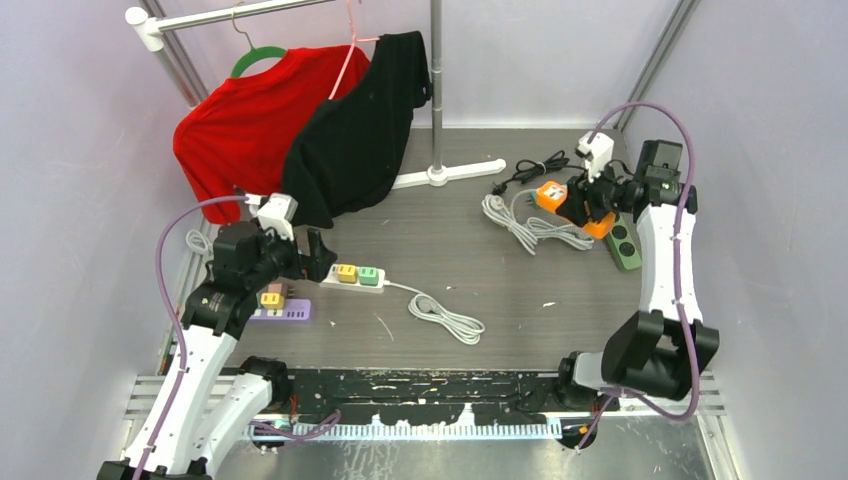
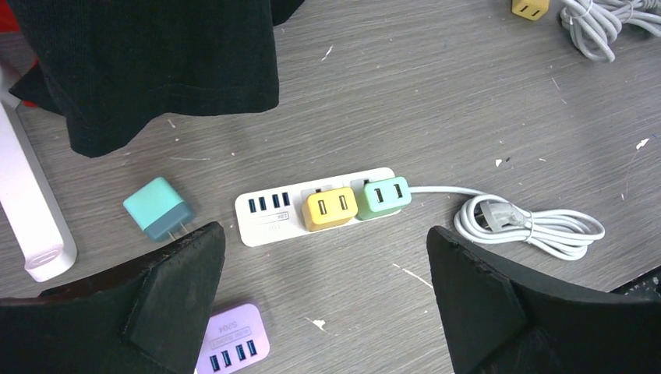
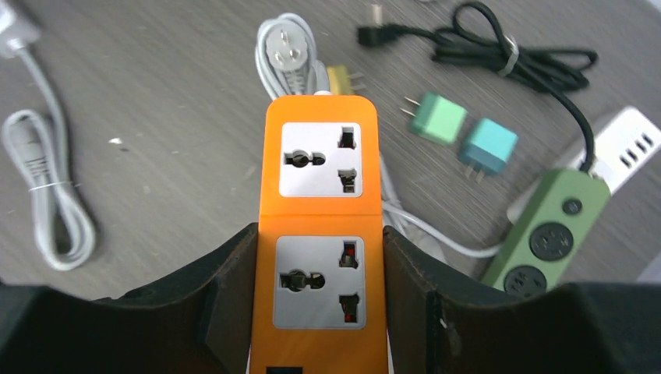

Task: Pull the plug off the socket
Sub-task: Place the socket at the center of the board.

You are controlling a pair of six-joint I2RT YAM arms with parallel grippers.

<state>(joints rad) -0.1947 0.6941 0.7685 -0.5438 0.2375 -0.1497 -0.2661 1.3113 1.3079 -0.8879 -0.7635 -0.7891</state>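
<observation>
The left fingers [image 2: 171, 304] stand spread wide and hold nothing. They hang above the white plastic power strip [image 2: 269, 214] without touching it. The square yellow plug [image 2: 330, 209] and the square mint-green plug [image 2: 382, 199] sit side by side in that strip's sockets. The strip lies left of the bench's middle, and its coiled white cord [image 2: 538, 226] trails toward the centre. Bare bench [image 2: 436, 101] lies open beyond the strip. A loose teal adapter [image 2: 158, 209] and a lilac power strip [image 2: 232, 351] lie close on the left-edge side, and the hem of a black garment [image 2: 156, 70] hangs near. The left arm rises along the left edge, its wrist bent down over the strip.

The right fingers [image 3: 210, 296] are clenched on the long sides of the orange plastic power strip [image 3: 321, 210], whose two grey sockets show no plug. Around it, near the far right corner, lie a dark green power strip [image 3: 549, 234], two loose adapters, a black cable [image 3: 499, 54] and pale cords. The right arm reaches up the right edge, its wrist turned inward.
</observation>
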